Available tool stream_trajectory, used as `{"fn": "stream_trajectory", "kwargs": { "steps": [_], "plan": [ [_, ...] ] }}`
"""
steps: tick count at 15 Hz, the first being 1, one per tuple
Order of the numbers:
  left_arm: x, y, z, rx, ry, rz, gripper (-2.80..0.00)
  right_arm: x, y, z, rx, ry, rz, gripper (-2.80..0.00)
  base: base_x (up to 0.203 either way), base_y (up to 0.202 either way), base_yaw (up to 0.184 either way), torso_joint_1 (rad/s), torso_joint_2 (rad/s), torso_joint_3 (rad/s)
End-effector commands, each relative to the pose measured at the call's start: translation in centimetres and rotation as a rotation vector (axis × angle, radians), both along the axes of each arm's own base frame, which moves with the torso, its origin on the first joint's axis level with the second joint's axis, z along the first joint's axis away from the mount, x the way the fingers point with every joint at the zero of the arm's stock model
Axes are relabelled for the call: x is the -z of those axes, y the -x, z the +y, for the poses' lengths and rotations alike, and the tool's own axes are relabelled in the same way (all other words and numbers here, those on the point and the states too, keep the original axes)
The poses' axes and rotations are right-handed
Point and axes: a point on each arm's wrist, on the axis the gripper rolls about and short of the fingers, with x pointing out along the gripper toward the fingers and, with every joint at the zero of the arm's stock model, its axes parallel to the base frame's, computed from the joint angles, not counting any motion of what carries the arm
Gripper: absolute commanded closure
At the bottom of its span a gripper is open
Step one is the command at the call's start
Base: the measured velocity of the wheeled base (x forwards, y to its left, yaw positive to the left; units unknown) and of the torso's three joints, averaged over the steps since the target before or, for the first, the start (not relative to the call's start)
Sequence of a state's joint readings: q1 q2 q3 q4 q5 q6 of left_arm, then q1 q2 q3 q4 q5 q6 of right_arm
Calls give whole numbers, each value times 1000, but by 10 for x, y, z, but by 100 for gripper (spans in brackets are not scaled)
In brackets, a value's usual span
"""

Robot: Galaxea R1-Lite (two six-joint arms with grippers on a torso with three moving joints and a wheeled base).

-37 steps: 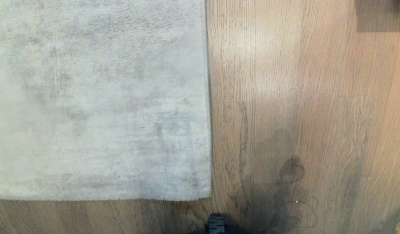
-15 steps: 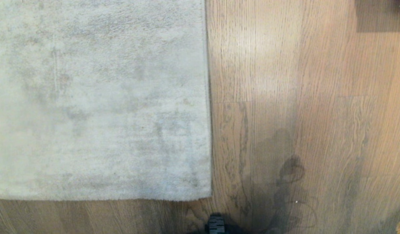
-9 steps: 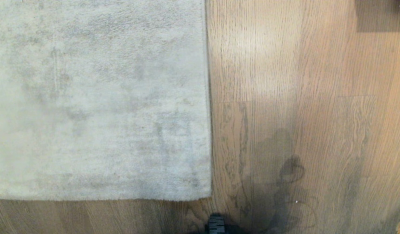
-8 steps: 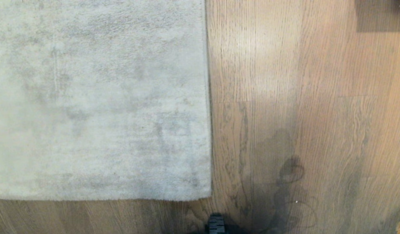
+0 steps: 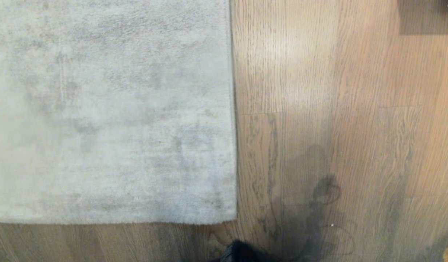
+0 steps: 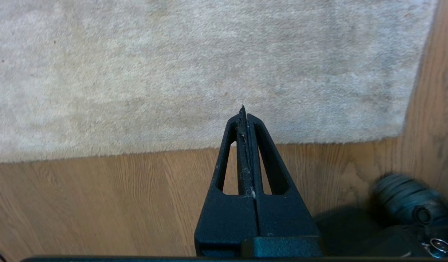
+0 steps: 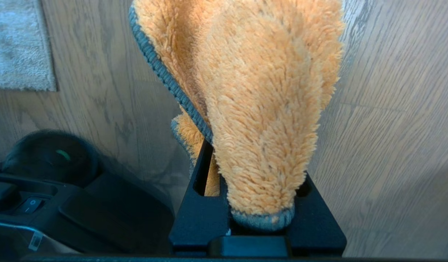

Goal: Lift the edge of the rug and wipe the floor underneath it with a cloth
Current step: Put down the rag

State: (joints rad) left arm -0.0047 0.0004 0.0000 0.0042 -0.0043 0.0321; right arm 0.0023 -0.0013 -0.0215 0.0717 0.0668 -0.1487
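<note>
The pale grey short-pile rug edge [image 5: 234, 127] lies flat on the brown wood-grain plank floor [image 5: 355, 109], its corner [image 5: 234, 220] towards the robot's base in the head view. Left of that corner, the left pincer [image 6: 243, 109] hangs over the near border of the rug [image 6: 209, 145]; its two black fingers are pressed together, clenched on nothing, with the tips above the pile just inside the border and the rest of the fingers above bare planks. Whether the tips touch the pile cannot be told. A dark part of the robot [image 6: 409, 203] shows beside this pincer, close to the rug's corner. To the right of the corner, over open floor and apart from the rug, the right pincer [image 7: 255, 174] grasps the fluffy orange-tan cloth with a grey stitched hem [image 7: 267, 109]. The cloth is bunched between its fingers and billows out past them, hiding the tips. Its hem shows at the base of the fingers.
</note>
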Motion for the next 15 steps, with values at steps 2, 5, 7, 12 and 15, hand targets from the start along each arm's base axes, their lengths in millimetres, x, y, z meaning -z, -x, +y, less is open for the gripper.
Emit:
{"fn": "stream_trajectory", "kwargs": {
  "steps": [2, 5, 7, 12, 15],
  "plan": [
    [0, 0, 0, 0, 0, -2, 0, 0, 0, 0, -1, 0, 2, 0, 2, -30, 4, 1, 3, 1],
    [0, 0, 0, 0, 0, -2, 0, 0, 0, 0, -1, 0, 2, 0, 1, -161, 2, 4, 2, 2],
    [0, 0, 0, 0, 0, -2, 0, 0, 0, 0, -1, 0, 2, 0, 0, -198, 1, 3, 2, 4],
    [0, 0, 0, 0, 0, -2, 0, 0, 0, 0, -1, 0, 2, 0, 0, -193, 1, 3, 4, 0],
    [0, 0, 0, -1, 0, -2, 0, 0, 0, 0, -1, 1, 2, 0, 0, -194, 3, 6, 0, 2]
  ]
}}
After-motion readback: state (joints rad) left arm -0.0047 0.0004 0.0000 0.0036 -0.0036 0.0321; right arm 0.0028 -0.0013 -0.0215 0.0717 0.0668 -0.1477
